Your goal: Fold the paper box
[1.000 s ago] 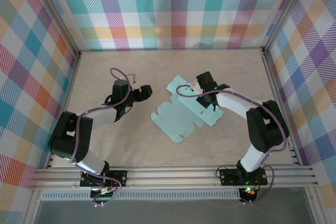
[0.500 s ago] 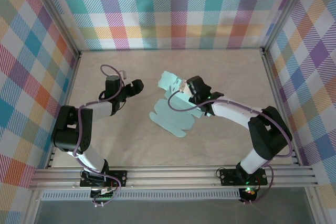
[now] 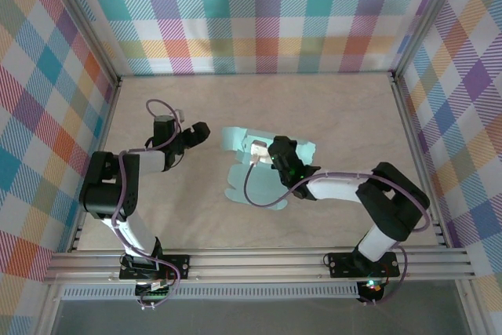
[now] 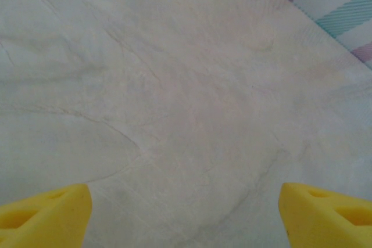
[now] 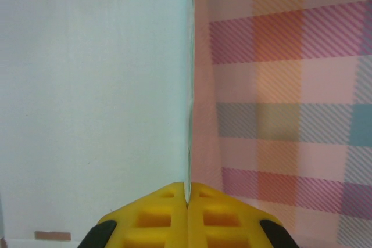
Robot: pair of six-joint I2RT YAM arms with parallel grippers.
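The paper box [image 3: 245,182] is a pale mint-blue die-cut sheet lying mid-table, with one part lifted and turned over toward the left. My right gripper [image 3: 260,149] is shut on that raised part. In the right wrist view its yellow fingers [image 5: 145,219] pinch the card's edge, and the paper box [image 5: 93,97] stands upright to the left of the right gripper [image 5: 188,201]. My left gripper [image 3: 198,131] hovers left of the sheet, apart from it. In the left wrist view the left gripper [image 4: 186,219] is open over bare table, with nothing between its yellow fingertips [image 4: 43,216].
Plaid walls [image 3: 259,13] close in the beige table [image 3: 329,107] at the back and on both sides. Aluminium rails [image 3: 259,264] run along the near edge by the arm bases. There is bare table behind the sheet and at the far right.
My right gripper has travelled left with the card, lifting and folding part of the sheet over the rest. The left gripper has drawn back a little to the left.
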